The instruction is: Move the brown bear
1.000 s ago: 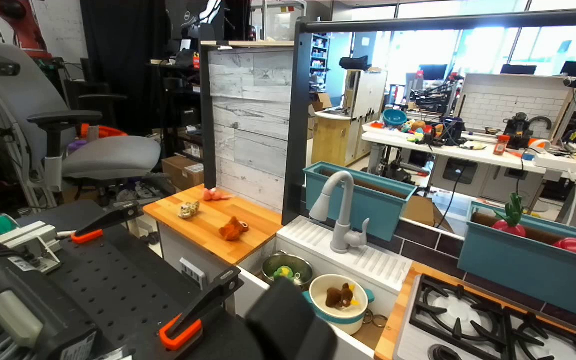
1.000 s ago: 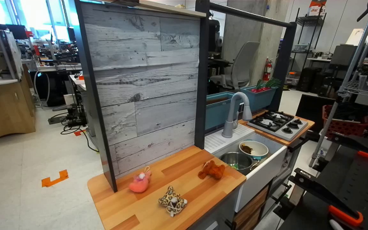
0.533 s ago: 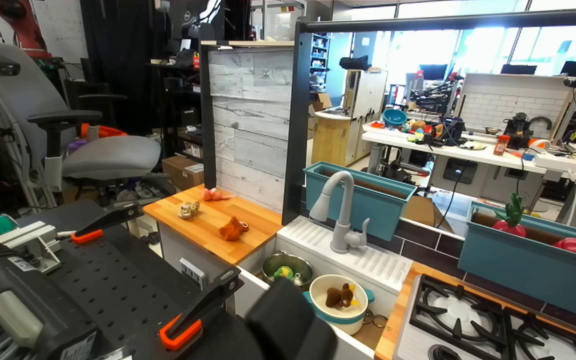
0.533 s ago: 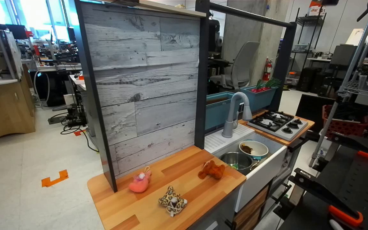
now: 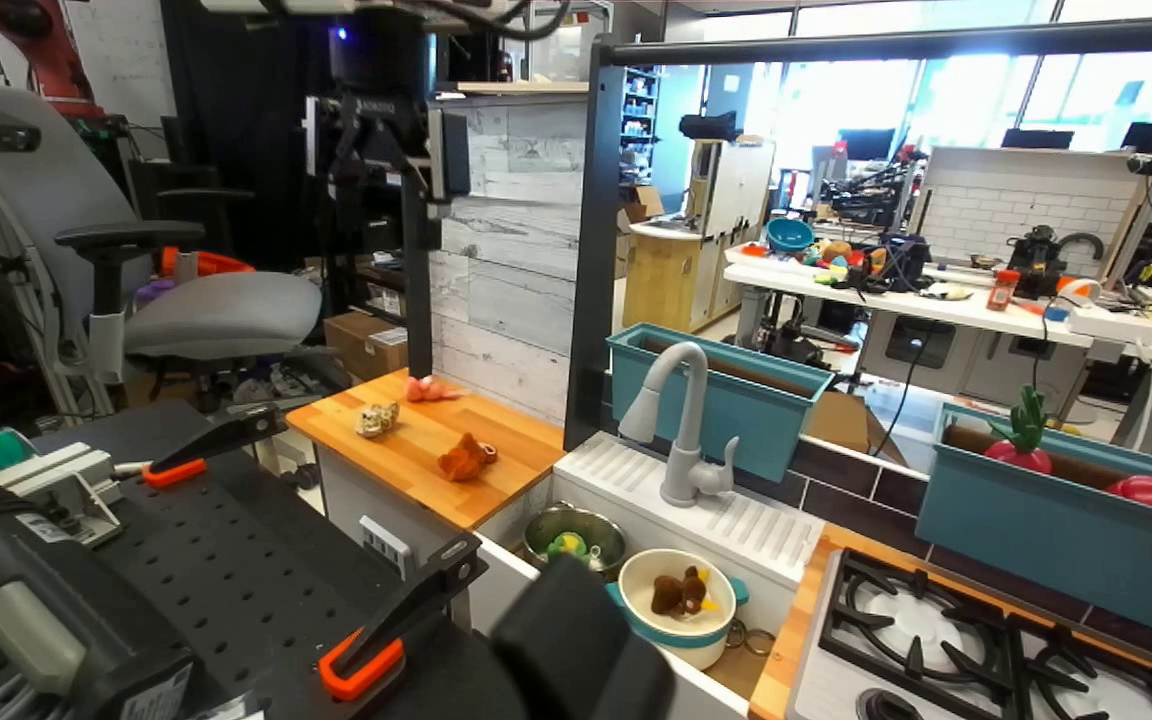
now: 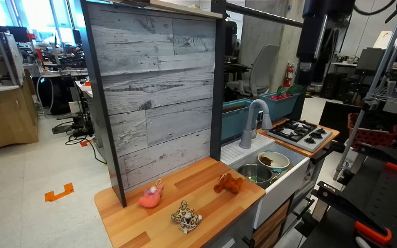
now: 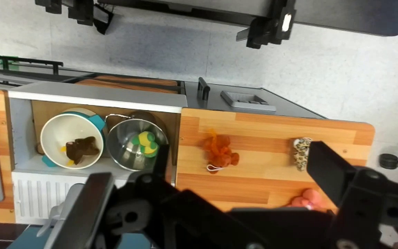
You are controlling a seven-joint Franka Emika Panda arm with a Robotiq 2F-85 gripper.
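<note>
The brown bear (image 5: 467,459), a small reddish-brown plush, lies on the orange wooden board (image 5: 516,430). The bear also shows in an exterior view (image 6: 228,183) and in the wrist view (image 7: 218,150), with an orange ribbon and a white loop. My gripper (image 5: 386,170) is open and empty, high above the board; it also shows edge-on in an exterior view (image 6: 305,77). In the wrist view the gripper's fingers (image 7: 238,148) are wide apart, with the bear between them in the picture, far below. A second, darker brown toy with yellow parts (image 7: 81,149) lies in a cream pot.
A leopard-spotted toy (image 6: 186,217) and a pink toy (image 6: 151,196) lie on the board. A cream pot (image 5: 691,650) and a metal pot (image 7: 124,152) stand in the sink beside it. A grey faucet (image 5: 681,440) and a tall grey panel (image 6: 160,86) rise nearby.
My gripper has come down into both exterior views from the top; a second ago it was out of view. The bear and other toys have not moved.
</note>
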